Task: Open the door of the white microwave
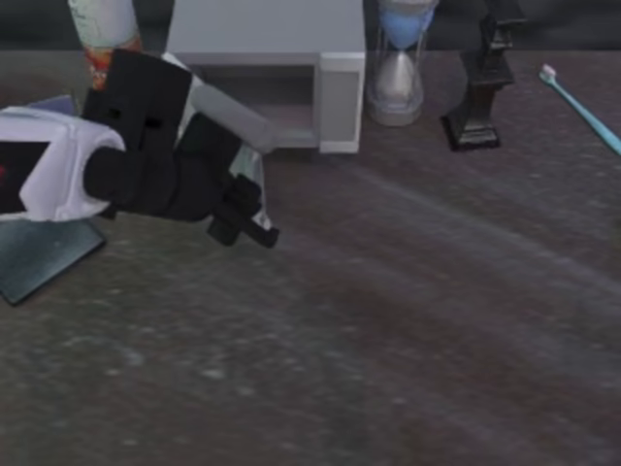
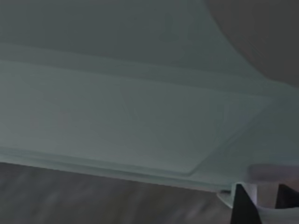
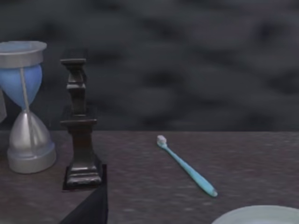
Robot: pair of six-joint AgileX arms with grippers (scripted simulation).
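The white microwave (image 1: 291,68) is sitting at the table's back edge, left of centre, and its door (image 1: 228,112) is standing swung out toward the left. The left gripper (image 1: 243,218) is hanging at the door's free edge; whether its fingers are gripping, I cannot tell. An hourglass (image 1: 398,68) is standing just right of the microwave.

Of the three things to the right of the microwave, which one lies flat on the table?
The toothbrush, light blue, lies flat at the far right. The hourglass and the dark statuette both stand upright.
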